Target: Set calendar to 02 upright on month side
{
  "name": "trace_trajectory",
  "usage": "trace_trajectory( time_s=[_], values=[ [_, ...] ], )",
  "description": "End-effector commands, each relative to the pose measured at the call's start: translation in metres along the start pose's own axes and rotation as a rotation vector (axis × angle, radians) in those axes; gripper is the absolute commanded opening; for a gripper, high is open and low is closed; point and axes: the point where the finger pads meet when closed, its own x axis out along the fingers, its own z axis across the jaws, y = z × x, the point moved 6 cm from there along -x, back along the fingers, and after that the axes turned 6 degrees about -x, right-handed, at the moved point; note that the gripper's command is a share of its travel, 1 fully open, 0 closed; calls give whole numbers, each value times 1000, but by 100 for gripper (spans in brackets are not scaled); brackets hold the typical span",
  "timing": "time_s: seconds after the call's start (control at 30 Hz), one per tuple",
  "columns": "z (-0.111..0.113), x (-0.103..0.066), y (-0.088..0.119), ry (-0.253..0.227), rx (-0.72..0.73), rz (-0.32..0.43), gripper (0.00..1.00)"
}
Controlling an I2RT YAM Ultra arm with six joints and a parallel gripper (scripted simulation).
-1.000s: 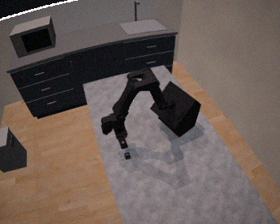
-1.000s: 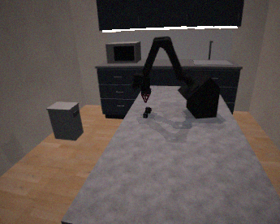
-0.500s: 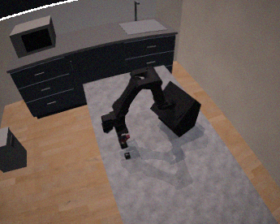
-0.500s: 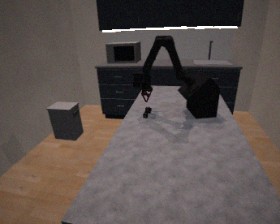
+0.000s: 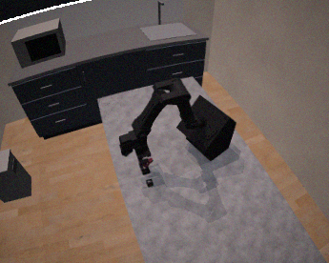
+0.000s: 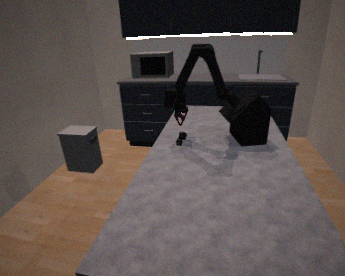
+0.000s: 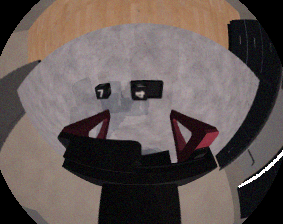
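Observation:
The black tray (image 7: 154,89) lies on the table in the wrist view. A black cube (image 7: 139,93) is at its left end, with a white mark that looks like a 4; its front digit cannot be read for certain. The other black cube (image 7: 103,91) (image 5: 149,182) (image 6: 179,142) stands on the table to the left of the tray in the wrist view, apart from it, and shows a white 7. My gripper (image 7: 140,113) (image 6: 180,123) is wide open and empty, above the tray and its cube. The month's name cannot be read.
The arm's dark block-shaped base (image 5: 209,126) (image 6: 249,120) stands on the grey table (image 5: 189,238) (image 6: 213,210). The tray and cubes are near the table's long edge on the wooden-floor side. Dark kitchen cabinets (image 5: 108,71) stand beyond the table.

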Motion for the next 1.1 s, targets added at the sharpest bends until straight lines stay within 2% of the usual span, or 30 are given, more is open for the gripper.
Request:
trace_trajectory(
  time_s=[0.0,0.2,0.4,0.53,0.63,0.7,1.07],
  values=[
    [0,-3,-3,1,4,-11,100],
    [4,-1,-3,0,66,-10,100],
    [17,3,-6,0,313,-5,100],
    [24,5,-8,0,437,-4,100],
    [25,5,-8,0,455,-3,100],
    [32,7,-9,0,580,-2,100],
    [53,11,-11,0,931,-2,100]
  ],
)
